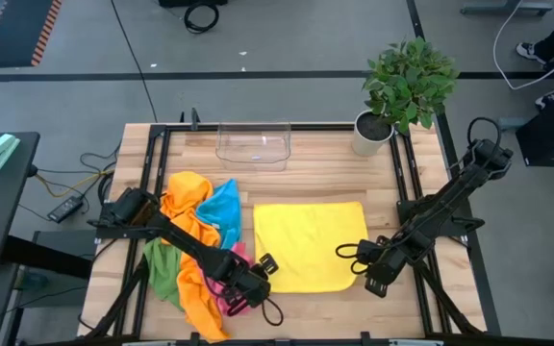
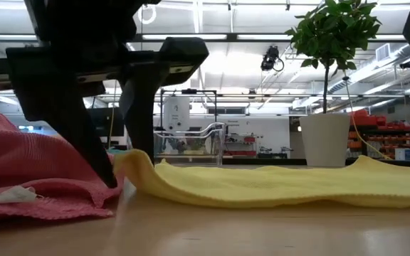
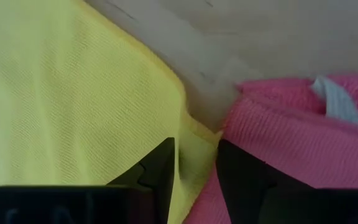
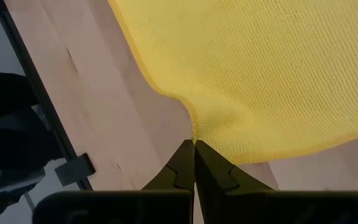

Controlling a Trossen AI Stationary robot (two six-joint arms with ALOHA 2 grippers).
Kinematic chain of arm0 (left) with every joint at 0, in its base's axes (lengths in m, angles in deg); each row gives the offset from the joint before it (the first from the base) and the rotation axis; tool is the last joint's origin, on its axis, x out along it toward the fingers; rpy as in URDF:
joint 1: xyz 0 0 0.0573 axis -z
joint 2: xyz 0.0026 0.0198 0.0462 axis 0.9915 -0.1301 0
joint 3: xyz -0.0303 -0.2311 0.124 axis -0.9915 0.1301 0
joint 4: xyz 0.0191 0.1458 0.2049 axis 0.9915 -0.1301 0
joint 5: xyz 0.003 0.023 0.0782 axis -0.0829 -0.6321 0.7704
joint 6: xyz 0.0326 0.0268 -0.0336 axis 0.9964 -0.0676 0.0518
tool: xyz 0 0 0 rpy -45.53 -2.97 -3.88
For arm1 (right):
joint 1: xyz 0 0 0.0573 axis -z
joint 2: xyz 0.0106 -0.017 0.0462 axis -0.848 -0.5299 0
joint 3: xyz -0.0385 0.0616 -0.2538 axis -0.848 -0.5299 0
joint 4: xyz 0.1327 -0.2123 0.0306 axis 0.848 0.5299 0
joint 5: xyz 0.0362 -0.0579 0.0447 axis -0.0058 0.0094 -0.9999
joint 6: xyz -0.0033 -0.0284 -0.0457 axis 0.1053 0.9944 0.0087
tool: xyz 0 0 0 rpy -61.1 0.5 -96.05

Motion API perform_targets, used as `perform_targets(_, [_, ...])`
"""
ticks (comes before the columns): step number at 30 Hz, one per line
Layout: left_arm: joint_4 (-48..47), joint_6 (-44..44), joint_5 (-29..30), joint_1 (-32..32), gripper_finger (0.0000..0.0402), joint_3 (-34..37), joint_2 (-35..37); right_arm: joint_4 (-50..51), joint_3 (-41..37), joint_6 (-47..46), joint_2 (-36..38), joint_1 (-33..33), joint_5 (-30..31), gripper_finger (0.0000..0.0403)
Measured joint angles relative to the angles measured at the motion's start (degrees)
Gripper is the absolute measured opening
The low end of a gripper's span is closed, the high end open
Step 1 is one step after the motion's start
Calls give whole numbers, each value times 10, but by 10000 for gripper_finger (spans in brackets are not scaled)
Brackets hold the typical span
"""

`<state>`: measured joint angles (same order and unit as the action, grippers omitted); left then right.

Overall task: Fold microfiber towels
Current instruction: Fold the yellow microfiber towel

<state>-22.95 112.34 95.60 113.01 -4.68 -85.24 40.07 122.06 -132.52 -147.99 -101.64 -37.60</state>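
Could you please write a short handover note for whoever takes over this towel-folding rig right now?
Left gripper: at the yellow towel's near left corner, jaws partly open astride its edge, beside the pink towel; grip not confirmed.
Right gripper: jaws shut and empty above the yellow towel's near right corner.
Towels: the yellow one lies spread flat in the middle of the table. The orange towel, blue towel, green towel and the pink one sit in a loose pile on the left.
Done: yellow towel laid out, no fold visible.
Left: fold the yellow towel, then the pile.
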Motion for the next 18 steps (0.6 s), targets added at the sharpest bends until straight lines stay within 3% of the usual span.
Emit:
perform_targets(5, [-15, -34, 4, 0, 103, 0, 1, 0, 0, 4, 0, 0, -5, 10])
perform_targets(11, [-20, -42, 52, 0, 73, 0, 17, 1, 0, 9, 0, 0, -5, 10])
perform_targets(18, [-24, -69, 53, 5, 48, 0, 19, 2, 0, 11, 0, 0, -5, 10])
